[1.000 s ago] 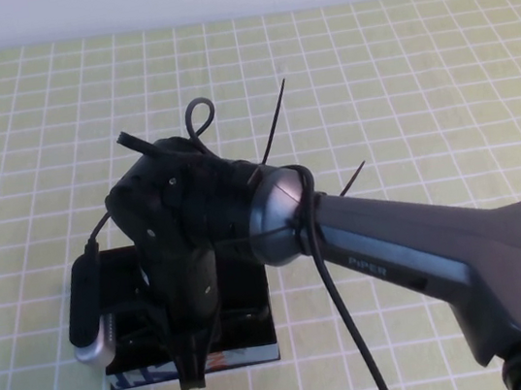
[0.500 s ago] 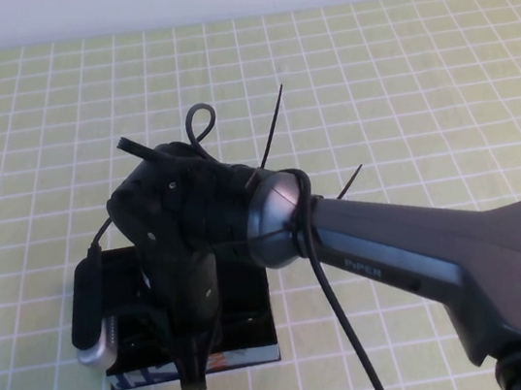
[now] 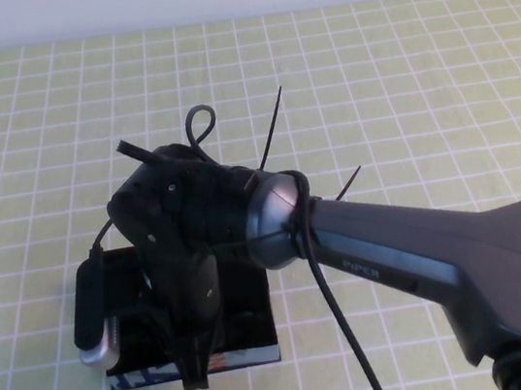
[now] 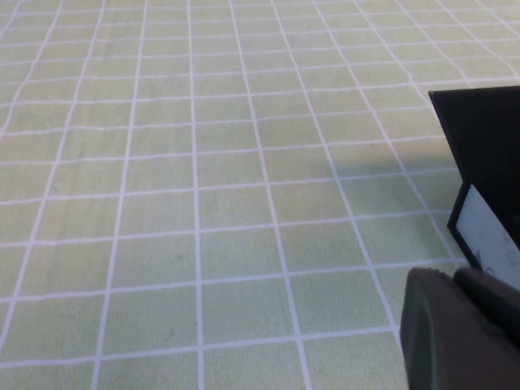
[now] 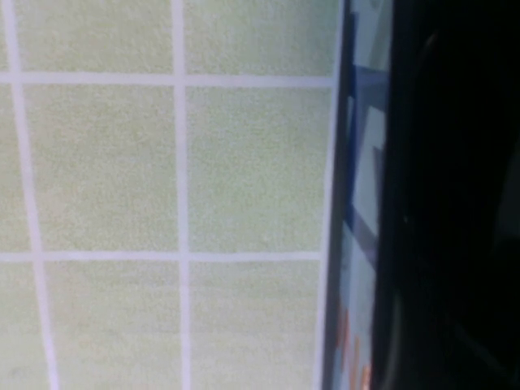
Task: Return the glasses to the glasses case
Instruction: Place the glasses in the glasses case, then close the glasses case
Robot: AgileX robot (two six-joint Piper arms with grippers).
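Observation:
The glasses case (image 3: 249,326) is a black box low on the left of the table, with its blue, white and orange patterned front edge (image 3: 238,357) toward me. My right gripper (image 3: 195,373) points straight down over the case's front middle part and hides most of the inside. The glasses are hidden in every view. The right wrist view shows the patterned front edge (image 5: 361,211) close up beside a dark mass. The left wrist view shows a black corner of the case (image 4: 479,138). Part of my left gripper (image 4: 459,329) shows low over the cloth beside the case.
A yellow-green cloth with a white grid (image 3: 420,83) covers the table. The right arm (image 3: 427,258) stretches from the lower right across to the case. Its wrist camera (image 3: 93,318) and cable hang over the case's left side.
My right arm has moved down very slightly over the case. The case has not moved.

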